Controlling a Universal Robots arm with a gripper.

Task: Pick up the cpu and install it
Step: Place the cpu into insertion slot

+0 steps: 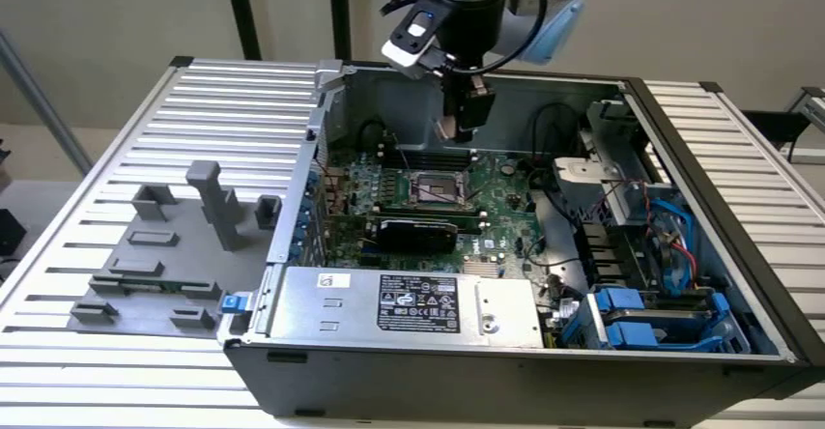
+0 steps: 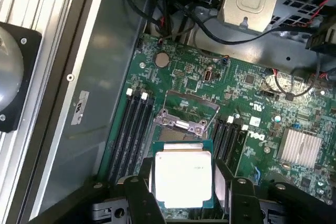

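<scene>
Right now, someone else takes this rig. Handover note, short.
Pincer: shut on the cpu, a finger on each of two opposite edges.
Cpu: held flat in the air, metal top toward the wrist camera, inside the open pc case. It hangs above the motherboard, close to the metal-framed socket.
Done: cpu is picked up.
Left: cpu is not yet seated in the socket, and the pincer has not let go.
</scene>
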